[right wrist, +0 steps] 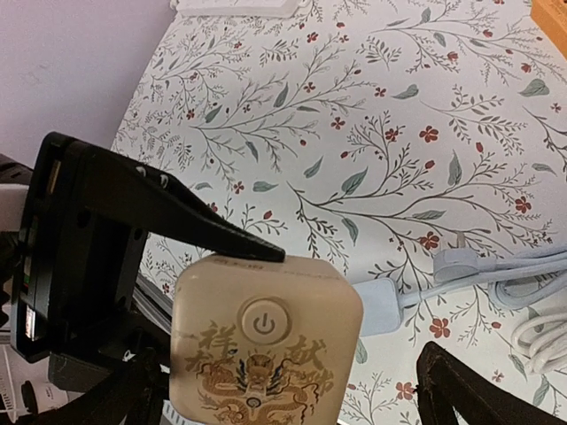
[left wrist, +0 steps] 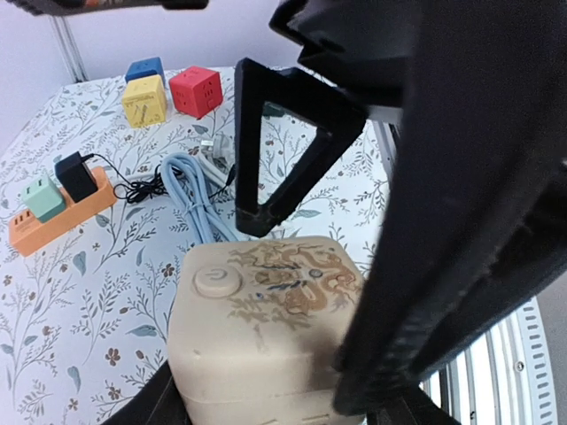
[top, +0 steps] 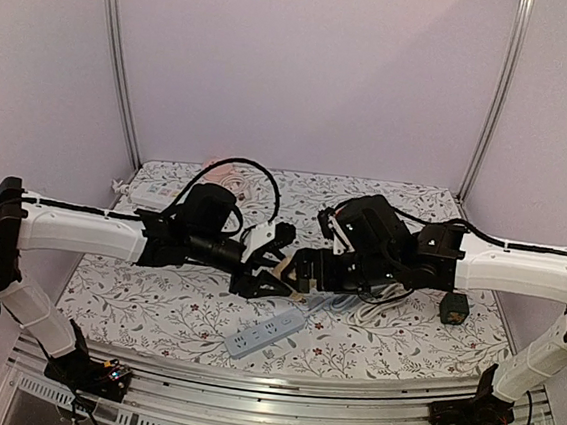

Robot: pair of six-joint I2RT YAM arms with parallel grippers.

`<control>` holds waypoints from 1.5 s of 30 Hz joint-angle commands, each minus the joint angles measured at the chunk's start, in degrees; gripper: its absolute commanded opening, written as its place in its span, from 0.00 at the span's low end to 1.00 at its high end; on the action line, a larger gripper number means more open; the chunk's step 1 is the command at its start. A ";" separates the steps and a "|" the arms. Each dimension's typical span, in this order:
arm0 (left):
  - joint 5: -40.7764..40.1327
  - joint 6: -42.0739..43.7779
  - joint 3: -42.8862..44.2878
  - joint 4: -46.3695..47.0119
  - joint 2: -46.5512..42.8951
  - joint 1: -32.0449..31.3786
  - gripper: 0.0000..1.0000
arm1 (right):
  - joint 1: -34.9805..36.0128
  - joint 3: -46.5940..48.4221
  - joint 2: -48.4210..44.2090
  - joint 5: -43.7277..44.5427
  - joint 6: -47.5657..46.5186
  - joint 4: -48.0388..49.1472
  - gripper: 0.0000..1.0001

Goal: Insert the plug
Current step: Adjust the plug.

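A beige cube socket (left wrist: 266,328) with a power button and a gold dragon print hangs above the table, and my left gripper (left wrist: 266,394) is shut on it. In the right wrist view the cube (right wrist: 266,345) sits between the fingers of my right gripper (right wrist: 292,394). That gripper is open, with its right finger (right wrist: 456,390) well clear of the cube. A pale blue cable (right wrist: 496,288) runs from behind the cube to a white plug (right wrist: 454,261) lying on the floral cloth. Both grippers meet at the middle of the table (top: 293,269).
A white power strip (top: 267,334) lies near the front edge. An orange strip (left wrist: 53,221) carries a green cube and a black adapter. Yellow, blue and red cubes (left wrist: 168,93) stand on the right. Another white strip (top: 150,195) lies back left.
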 commanded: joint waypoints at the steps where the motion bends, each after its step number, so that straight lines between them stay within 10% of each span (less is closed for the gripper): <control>1: 1.24 -1.14 1.08 1.51 -1.43 0.43 0.00 | 0.52 -3.02 -2.61 8.84 3.16 9.82 0.97; 27: -1.10 -0.14 2.36 0.32 -1.16 0.69 0.00 | 2.60 -4.03 2.93 6.02 6.08 11.99 0.75; 36: -1.55 0.32 2.56 -0.85 -1.22 0.69 0.00 | 1.92 -1.92 4.02 4.62 4.06 10.70 0.00; 39: -2.40 2.18 3.81 -8.59 -2.01 1.73 0.94 | 2.09 2.54 3.70 7.29 1.61 3.06 0.00; 45: 0.94 17.07 8.51 -41.79 -5.53 13.86 1.00 | 4.79 14.80 10.40 14.11 -3.65 -17.21 0.00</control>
